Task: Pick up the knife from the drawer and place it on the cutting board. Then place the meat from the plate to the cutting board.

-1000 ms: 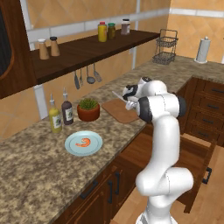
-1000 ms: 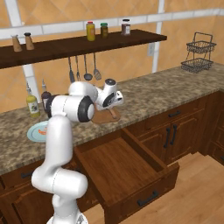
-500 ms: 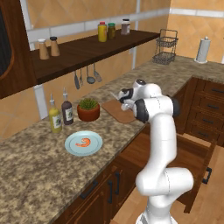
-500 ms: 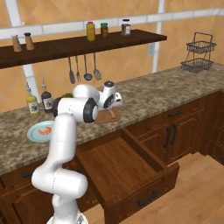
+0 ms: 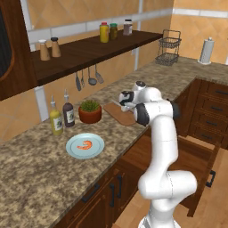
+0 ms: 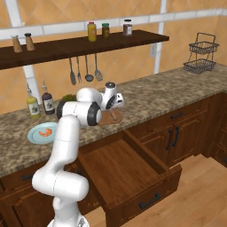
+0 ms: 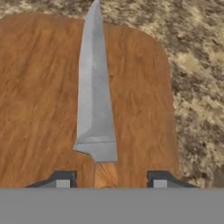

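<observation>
Clearly the jaws [image 7: 109,179] stand apart in the hand view, one dark tip on each side of the knife [image 7: 95,96], with bare gaps between each tip and the knife's brown handle, so they hold nothing. The knife lies flat on the cutting board [image 7: 39,100], its pale blade running away from the jaws and its point reaching the board's far edge, over the speckled bench [image 7: 197,65]. Its handle end sits at the near edge of the board, between the two tips.

From the base views, the jaws [image 5: 126,103] hang just above the cutting board [image 5: 116,113], at the end of the white arm bent over the bench [image 5: 35,178]. A potted plant [image 5: 90,111] stands just beside the board, on its side away from the wire basket [image 5: 168,53]. Past the plant on that same side stand two bottles [image 5: 62,116], near the wall. The plate [image 5: 85,145] lies on the bench well apart from the board, past the plant and nearer the bench's front edge, and the meat [image 5: 85,144] rests in its middle.

Below the board, the drawer [image 6: 133,173] is pulled far out from the cabinet front, its lighter inside showing. Above the board, utensils [image 6: 84,71] hang under a dark shelf [image 6: 66,44] that carries small jars.
</observation>
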